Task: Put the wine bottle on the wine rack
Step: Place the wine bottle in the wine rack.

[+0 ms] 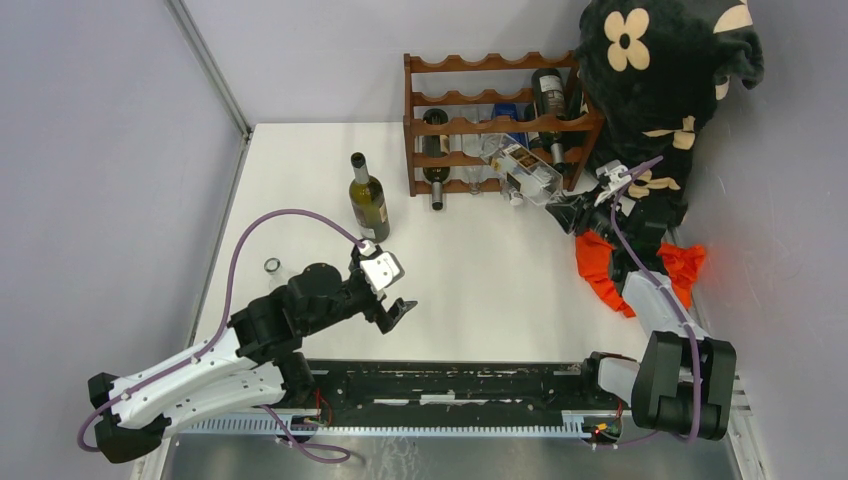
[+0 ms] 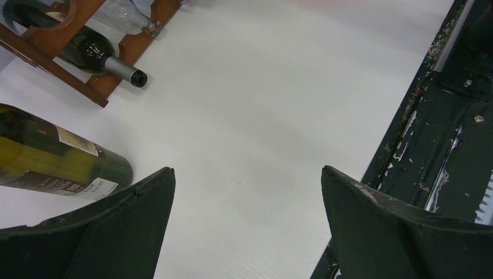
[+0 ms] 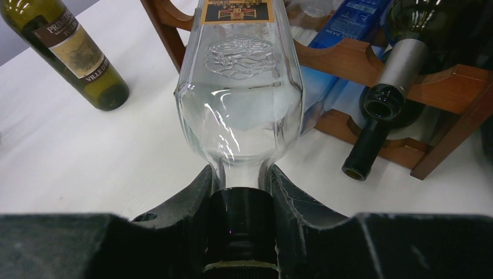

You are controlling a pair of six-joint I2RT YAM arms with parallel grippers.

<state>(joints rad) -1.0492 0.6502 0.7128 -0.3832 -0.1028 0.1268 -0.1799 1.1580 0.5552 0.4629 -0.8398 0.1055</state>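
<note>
My right gripper (image 3: 240, 175) is shut on the black-capped neck of a clear wine bottle (image 3: 241, 99). The bottle (image 1: 525, 172) is held nearly level, base pointing at the front of the reddish-brown wine rack (image 1: 470, 95) at the back of the table. The base is at the rack's (image 3: 349, 58) scalloped rails; whether it rests on one is hidden. My right gripper (image 1: 572, 212) is just in front of the rack's right corner. My left gripper (image 1: 395, 300) hangs open over the bare white table. Nothing is between its fingers (image 2: 247, 171).
A green wine bottle (image 1: 368, 205) stands upright left of the rack, close to the left gripper. Dark bottles (image 3: 395, 75) lie in the rack, necks outward. Black flowered fabric (image 1: 660, 70) and orange cloth (image 1: 600, 265) crowd the right side. A clear glass bottle stands at left.
</note>
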